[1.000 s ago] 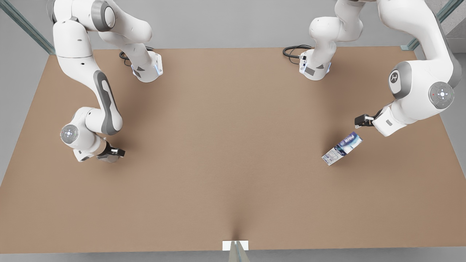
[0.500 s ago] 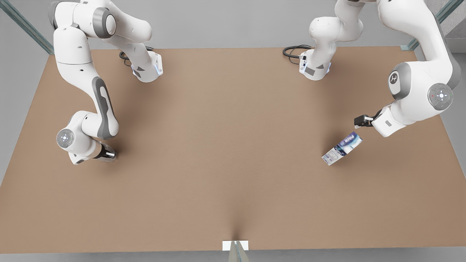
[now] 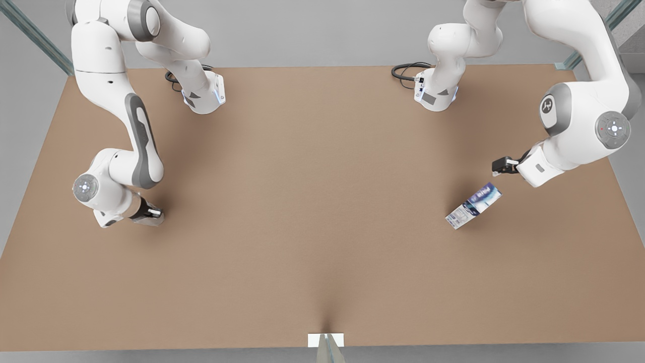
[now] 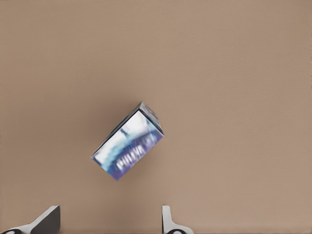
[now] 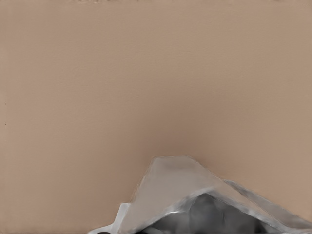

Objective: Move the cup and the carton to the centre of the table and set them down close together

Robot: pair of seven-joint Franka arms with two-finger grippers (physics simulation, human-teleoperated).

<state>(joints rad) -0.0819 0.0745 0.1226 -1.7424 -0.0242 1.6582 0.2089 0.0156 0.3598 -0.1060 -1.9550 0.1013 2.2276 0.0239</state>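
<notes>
The white and dark-blue carton (image 3: 473,205) lies on the brown table (image 3: 312,201) at the front view's right. It also lies below my left gripper (image 4: 108,226) as the carton (image 4: 128,147) in the left wrist view. My left gripper (image 3: 502,166) hovers open just behind it, apart from it. At the front view's left my right gripper (image 3: 149,213) is down at the table, right at the light-grey cup (image 3: 154,217). In the right wrist view the faceted cup (image 5: 178,187) sits very near the camera, its dark inside showing.
Both arm bases (image 3: 204,98) (image 3: 436,96) stand at the table's far edge with black cables beside them. A small white marker (image 3: 325,340) sits at the middle of the near edge. Bare tabletop stretches between the two grippers.
The right arm's wrist has shifted only a little, still down at the cup. The left arm has barely shifted. The carton has not moved.
</notes>
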